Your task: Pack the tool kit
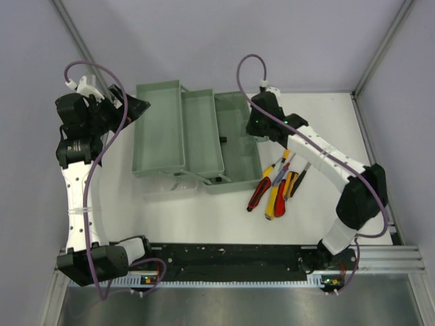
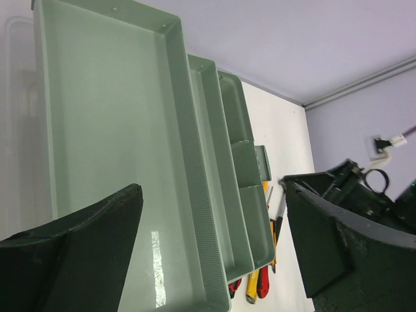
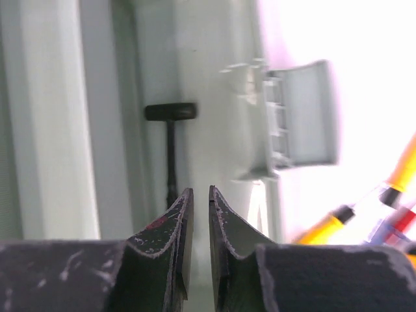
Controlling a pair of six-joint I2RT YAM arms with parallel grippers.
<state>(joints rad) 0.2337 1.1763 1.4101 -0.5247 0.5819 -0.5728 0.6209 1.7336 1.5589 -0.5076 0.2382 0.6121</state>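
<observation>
On tabletop, centre: grey-green toolbox (image 1: 160, 129) stands folded open on the white tabletop (image 1: 204, 224), its three long compartments lying side by side.
Left compartment: widest tray, bare floor in both the top view and the left wrist view.
Middle compartment: narrower tray, nothing seen inside it.
Right compartment: deepest section, with the right arm reaching over it.
Hammer (image 3: 170, 112): black, lying flat on the floor of the right compartment. In the right wrist view the head is at the far end and the handle runs toward the camera.
Loose tools (image 1: 279, 187): bunched on the tabletop just beside the toolbox's right side, well outside it.
Pliers (image 1: 258, 195): red grips, at the left edge of the bunch, nearest the toolbox.
Screwdriver (image 1: 273, 202): yellow handle, just right of the pliers. The other handles beside it show red, orange and black, but they overlap too much to sort.
Left claw (image 2: 211, 188): spread wide and holding nothing, raised beyond the toolbox's left side and looking along its trays.
Right claw (image 3: 200, 192): fingers almost together with only a thin slit between them, and nothing visible in the slit.
Right claw vs hammer: the near end of the handle passes behind the left finger tip; cannot tell whether they touch.
</observation>
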